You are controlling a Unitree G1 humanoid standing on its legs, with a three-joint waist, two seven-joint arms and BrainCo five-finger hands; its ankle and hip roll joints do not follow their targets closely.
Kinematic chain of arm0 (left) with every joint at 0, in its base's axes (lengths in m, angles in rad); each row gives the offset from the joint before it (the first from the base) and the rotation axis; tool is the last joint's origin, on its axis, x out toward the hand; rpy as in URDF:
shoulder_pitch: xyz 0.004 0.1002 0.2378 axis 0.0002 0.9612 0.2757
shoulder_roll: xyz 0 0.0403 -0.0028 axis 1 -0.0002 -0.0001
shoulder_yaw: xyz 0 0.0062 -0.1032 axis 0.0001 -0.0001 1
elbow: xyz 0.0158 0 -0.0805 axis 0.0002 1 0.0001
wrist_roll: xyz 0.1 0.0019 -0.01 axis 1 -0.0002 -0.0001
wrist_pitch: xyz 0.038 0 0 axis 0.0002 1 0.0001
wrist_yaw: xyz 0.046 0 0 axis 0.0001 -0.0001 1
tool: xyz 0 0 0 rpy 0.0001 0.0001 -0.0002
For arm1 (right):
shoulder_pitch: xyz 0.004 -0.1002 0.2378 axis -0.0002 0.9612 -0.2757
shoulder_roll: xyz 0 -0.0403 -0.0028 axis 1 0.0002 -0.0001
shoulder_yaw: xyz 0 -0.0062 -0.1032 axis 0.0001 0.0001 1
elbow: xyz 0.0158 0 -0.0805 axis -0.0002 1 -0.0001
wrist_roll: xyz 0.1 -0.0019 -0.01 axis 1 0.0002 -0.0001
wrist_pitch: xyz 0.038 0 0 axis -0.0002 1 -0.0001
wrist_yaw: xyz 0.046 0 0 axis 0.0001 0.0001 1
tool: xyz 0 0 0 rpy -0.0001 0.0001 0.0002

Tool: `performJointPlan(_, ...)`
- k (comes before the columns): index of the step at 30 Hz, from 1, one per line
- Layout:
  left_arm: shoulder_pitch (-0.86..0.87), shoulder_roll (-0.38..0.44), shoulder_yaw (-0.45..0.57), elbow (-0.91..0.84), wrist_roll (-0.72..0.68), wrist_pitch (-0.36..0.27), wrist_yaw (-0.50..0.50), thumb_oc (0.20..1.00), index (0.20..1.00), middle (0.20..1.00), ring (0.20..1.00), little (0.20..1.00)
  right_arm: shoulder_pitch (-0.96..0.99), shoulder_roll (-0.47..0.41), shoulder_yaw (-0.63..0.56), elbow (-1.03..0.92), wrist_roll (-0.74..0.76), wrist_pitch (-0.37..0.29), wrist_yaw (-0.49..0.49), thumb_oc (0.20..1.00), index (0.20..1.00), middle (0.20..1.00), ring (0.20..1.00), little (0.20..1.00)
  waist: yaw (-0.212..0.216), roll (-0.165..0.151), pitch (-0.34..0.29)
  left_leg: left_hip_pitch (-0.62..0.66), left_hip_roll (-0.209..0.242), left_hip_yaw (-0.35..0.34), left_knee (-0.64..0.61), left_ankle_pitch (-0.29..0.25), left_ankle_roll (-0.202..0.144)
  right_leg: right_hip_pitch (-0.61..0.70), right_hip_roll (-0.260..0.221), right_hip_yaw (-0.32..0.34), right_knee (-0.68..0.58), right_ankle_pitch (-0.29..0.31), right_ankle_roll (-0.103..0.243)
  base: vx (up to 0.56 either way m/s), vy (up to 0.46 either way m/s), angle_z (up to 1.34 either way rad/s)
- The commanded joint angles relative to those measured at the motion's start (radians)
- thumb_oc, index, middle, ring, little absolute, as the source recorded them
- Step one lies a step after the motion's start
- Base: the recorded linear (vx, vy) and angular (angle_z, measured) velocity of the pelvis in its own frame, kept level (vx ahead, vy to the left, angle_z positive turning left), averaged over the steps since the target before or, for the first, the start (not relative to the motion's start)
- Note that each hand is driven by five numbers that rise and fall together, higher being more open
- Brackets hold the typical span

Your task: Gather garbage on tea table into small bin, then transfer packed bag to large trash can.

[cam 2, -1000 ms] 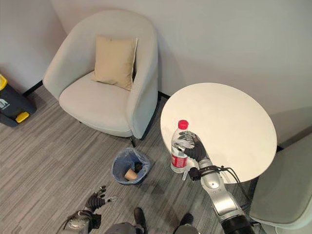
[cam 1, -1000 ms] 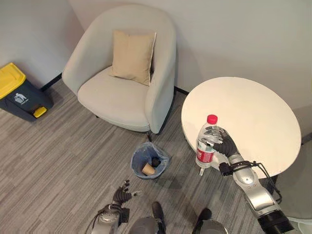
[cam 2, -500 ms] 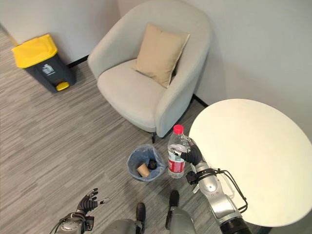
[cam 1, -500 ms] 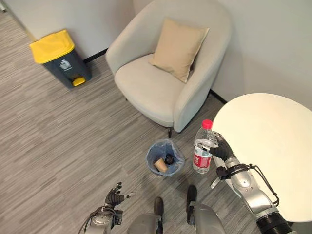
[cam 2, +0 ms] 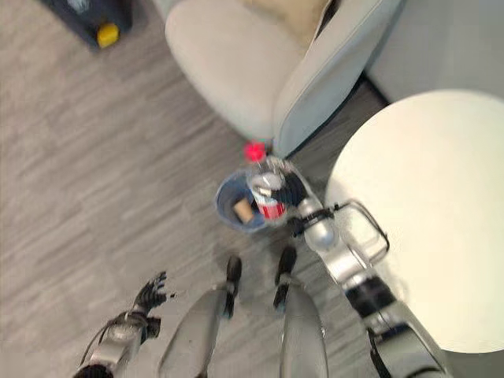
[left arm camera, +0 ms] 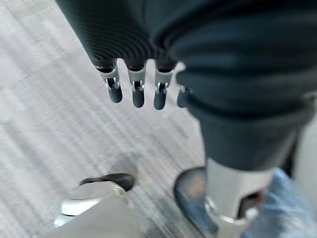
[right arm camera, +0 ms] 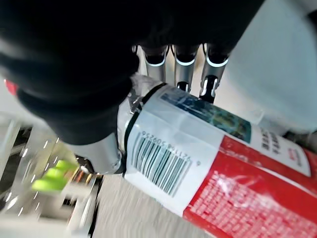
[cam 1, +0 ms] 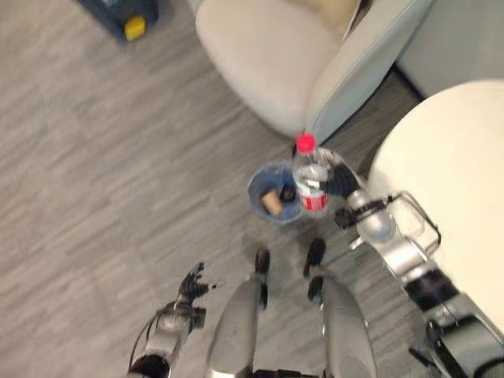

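bottle (cam 1: 311, 175) in right hand (cam 1: 339, 179), above small bin (cam 1: 272, 195) | armchair (cam 1: 307, 55) behind bin | table (cam 1: 449, 173) right

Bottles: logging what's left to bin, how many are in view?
1: the bottle, held upright in the right robot hand above the small bin. The bin's contents may hide others.

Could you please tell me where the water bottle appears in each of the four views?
Left eye view: water bottle upright in the right hand, over the small bin.
Right eye view: same, centre.
Left wrist view: none.
Right wrist view: label close up.
Shared landmark: the bin.
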Motion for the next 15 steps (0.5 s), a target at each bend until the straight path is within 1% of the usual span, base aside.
performJointPlan(1,0.069,0.045,0.001,-0.010,-0.055,-0.028,0.044,1.000,1.000,1.000,1.000,1.000,0.037,0.033,0.008,-0.062,-0.025,-0.048,-0.076,0.200,0.200,0.200,0.200,0.200,-0.018,-0.012,-0.115,-0.094,-0.026,0.064,0.096,-0.056,0.016,-0.014,-0.037,0.038,0.096,-0.193,0.084,-0.13,0.020,0.19)
performJointPlan(6,0.011,0.060,-0.023,-0.028,-0.098,-0.034,0.065,1.000,1.000,1.000,1.000,1.000,-0.097,0.045,0.016,0.039,-0.031,-0.023,-0.149,0.200,0.200,0.200,0.200,0.200,-0.009,-0.001,-0.087,-0.300,-0.028,0.065,0.239,-0.076,0.029,-0.219,-0.064,0.054,0.263,-0.236,0.063,-0.09,0.044,0.15)
performJointPlan(7,-0.006,0.066,-0.033,-0.040,-0.104,-0.041,0.068,1.000,1.000,1.000,1.000,1.000,-0.159,0.046,0.021,0.075,-0.045,-0.020,-0.174,0.200,0.200,0.200,0.200,0.200,-0.004,0.001,-0.078,-0.382,-0.032,0.068,0.283,-0.086,0.038,-0.307,-0.073,0.066,0.320,-0.249,0.061,-0.07,0.055,0.16)
performJointPlan(9,-0.023,0.079,-0.044,-0.057,-0.114,-0.045,0.073,1.000,1.000,1.000,1.000,1.000,-0.217,0.049,0.032,0.122,-0.047,-0.014,-0.193,0.200,0.200,0.200,0.200,0.200,0.002,0.003,-0.066,-0.456,-0.037,0.067,0.321,-0.088,0.045,-0.377,-0.082,0.076,0.359,-0.256,0.059,-0.04,0.054,0.16)
performJointPlan(10,-0.046,0.090,-0.065,-0.069,-0.130,-0.052,0.079,1.000,1.000,1.000,1.000,1.000,-0.297,0.054,0.045,0.207,-0.031,-0.003,-0.212,0.200,0.200,0.200,0.200,0.200,0.013,0.008,-0.066,-0.538,-0.052,0.063,0.350,-0.088,0.053,-0.457,-0.096,0.091,0.397,-0.263,0.053,0.00,0.044,0.15)
performJointPlan(11,-0.049,0.090,-0.064,-0.069,-0.131,-0.052,0.079,1.000,1.000,1.000,1.000,1.000,-0.302,0.055,0.046,0.213,-0.030,-0.006,-0.213,0.200,0.200,0.200,0.200,0.200,0.012,0.007,-0.069,-0.547,-0.053,0.064,0.354,-0.089,0.053,-0.467,-0.098,0.092,0.402,-0.265,0.053,0.02,0.041,0.20)
performJointPlan(13,-0.067,0.101,-0.083,-0.084,-0.138,-0.059,0.079,1.000,1.000,1.000,1.000,1.000,-0.367,0.044,0.062,0.288,-0.015,0.001,-0.226,0.200,0.200,0.200,0.200,0.200,0.021,0.015,-0.066,-0.604,-0.064,0.057,0.377,-0.088,0.056,-0.523,-0.116,0.103,0.438,-0.276,0.049,0.06,0.046,0.41)
performJointPlan(14,-0.091,0.119,-0.118,-0.103,-0.152,-0.070,0.081,1.000,1.000,1.000,1.000,1.000,-0.495,0.016,0.091,0.435,0.018,0.017,-0.248,0.200,0.200,0.200,0.200,0.200,0.041,0.028,-0.084,-0.688,-0.093,0.050,0.392,-0.082,0.062,-0.608,-0.145,0.118,0.483,-0.294,0.039,0.11,0.052,0.66)
performJointPlan(15,-0.101,0.121,-0.129,-0.101,-0.157,-0.072,0.079,1.000,1.000,1.000,1.000,1.000,-0.523,-0.002,0.101,0.472,0.019,0.023,-0.254,0.200,0.200,0.200,0.200,0.200,0.048,0.033,-0.089,-0.710,-0.102,0.047,0.388,-0.076,0.060,-0.633,-0.155,0.121,0.494,-0.299,0.040,0.10,0.041,0.70)
